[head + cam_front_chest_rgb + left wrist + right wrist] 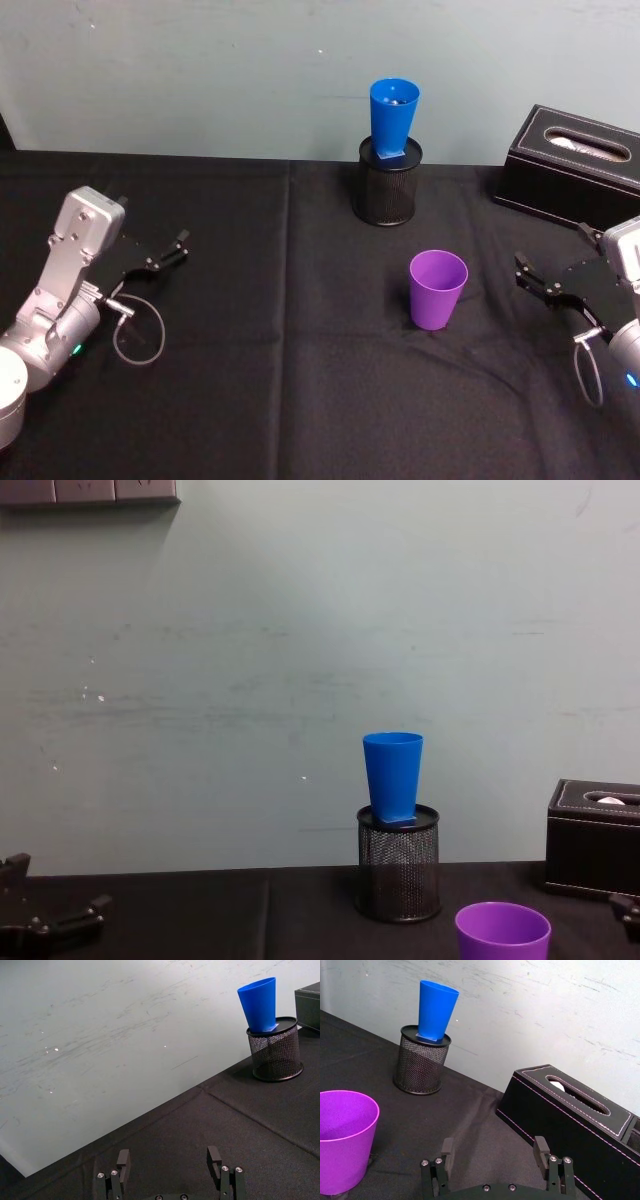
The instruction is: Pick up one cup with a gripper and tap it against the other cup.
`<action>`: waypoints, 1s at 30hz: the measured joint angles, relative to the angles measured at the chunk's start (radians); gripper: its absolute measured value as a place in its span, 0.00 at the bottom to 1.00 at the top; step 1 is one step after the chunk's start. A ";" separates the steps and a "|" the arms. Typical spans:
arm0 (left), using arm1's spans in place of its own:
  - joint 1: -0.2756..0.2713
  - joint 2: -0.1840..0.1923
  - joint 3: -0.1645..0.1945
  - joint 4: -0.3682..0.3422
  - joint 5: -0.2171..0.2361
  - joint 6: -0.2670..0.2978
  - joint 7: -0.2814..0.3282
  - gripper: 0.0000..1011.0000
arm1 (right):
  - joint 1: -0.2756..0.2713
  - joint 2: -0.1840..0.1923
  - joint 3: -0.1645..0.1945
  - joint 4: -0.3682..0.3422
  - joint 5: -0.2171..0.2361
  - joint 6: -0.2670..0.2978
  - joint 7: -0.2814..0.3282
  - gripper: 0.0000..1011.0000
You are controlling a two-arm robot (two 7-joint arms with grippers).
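Just one purple cup (437,288), one blue cup (394,118); left gripper (168,1155), right gripper (493,1144), jaws released.

Plastic tumblers, two: one purple tumbler (438,288) and one blue tumbler (393,118). Black mesh pen holder (387,190), one. Black tissue box (575,165), one, with a single oval opening in its top. Table (300,390) covered in black cloth, one. Grippers, two: one left gripper (169,1157) and one right gripper (494,1146). Each gripper has two black fingers (123,1159), which gives four fingers across the pair. Cups of each colour, one apiece.
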 joint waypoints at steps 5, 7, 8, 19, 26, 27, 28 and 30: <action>0.000 0.000 0.000 0.000 0.000 0.000 0.000 0.99 | 0.000 0.000 0.000 0.000 0.000 0.000 0.000 0.99; 0.000 0.000 0.000 0.000 0.000 0.000 0.000 0.99 | 0.000 0.000 0.000 0.000 0.000 0.000 0.000 0.99; 0.000 0.000 0.000 0.000 0.000 0.000 0.000 0.99 | 0.000 0.000 0.000 0.000 0.000 0.000 0.000 0.99; 0.000 0.000 0.000 0.000 0.000 0.000 0.000 0.99 | 0.000 0.000 0.000 0.000 0.000 0.000 0.000 0.99; 0.000 0.000 0.000 0.000 0.000 0.000 0.000 0.99 | -0.019 0.009 0.028 -0.017 0.024 -0.020 0.039 0.99; 0.000 0.000 0.000 0.000 0.000 0.000 0.000 0.99 | -0.022 0.010 0.032 -0.021 0.029 -0.022 0.045 0.99; 0.000 0.000 0.000 0.000 0.000 0.000 0.000 0.99 | -0.034 0.015 0.039 -0.032 0.041 -0.027 0.064 0.99; 0.000 0.000 0.000 0.000 0.000 0.000 0.000 0.99 | -0.052 0.025 0.050 -0.050 0.061 -0.033 0.091 0.99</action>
